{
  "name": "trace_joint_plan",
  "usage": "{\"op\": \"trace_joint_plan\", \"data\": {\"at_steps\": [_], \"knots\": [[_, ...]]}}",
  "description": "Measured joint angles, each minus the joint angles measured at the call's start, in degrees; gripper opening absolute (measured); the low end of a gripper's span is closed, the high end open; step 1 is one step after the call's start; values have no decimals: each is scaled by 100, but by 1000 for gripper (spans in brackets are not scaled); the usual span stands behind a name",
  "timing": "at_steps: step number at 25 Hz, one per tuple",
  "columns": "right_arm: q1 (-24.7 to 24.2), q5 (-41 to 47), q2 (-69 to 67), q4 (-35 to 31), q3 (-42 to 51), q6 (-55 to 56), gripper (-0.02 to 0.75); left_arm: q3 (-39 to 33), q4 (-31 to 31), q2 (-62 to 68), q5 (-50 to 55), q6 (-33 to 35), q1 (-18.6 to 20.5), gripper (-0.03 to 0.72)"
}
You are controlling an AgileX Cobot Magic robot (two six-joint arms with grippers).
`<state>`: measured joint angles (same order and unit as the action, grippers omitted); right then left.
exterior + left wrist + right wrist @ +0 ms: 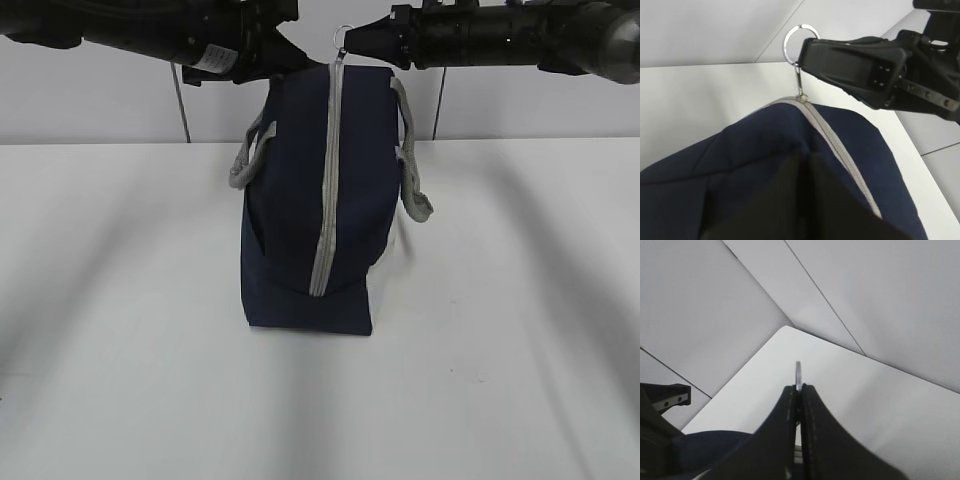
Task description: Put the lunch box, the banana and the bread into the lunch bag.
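Observation:
The navy lunch bag (290, 210) stands upright on the white table with its grey zipper (325, 200) running up the front, closed. At the bag's top my right gripper (352, 45) is shut on the metal ring pull (343, 32). In the right wrist view the ring pull (798, 371) pokes out between the pressed fingertips of that gripper (799, 390). My left gripper (283, 70) pinches the bag's top fabric beside the zipper. Its dark fingers (785, 200) meet on the navy cloth (755, 150). The lunch box, banana and bread are out of view.
Grey webbing handles (245, 160) (412, 185) hang down on both sides of the bag. The white table (120, 330) stretches all round it, with a pale panelled wall (90, 100) behind. Both black arms cross the top of the exterior view.

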<state>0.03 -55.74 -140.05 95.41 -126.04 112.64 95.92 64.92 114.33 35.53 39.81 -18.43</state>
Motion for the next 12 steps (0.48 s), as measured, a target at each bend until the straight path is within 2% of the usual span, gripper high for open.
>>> {"op": "trace_joint_plan", "data": {"at_steps": [12], "knots": [[0, -84, -12, 0, 0, 33, -16, 0, -68, -180, 553, 429, -78, 11]]}}
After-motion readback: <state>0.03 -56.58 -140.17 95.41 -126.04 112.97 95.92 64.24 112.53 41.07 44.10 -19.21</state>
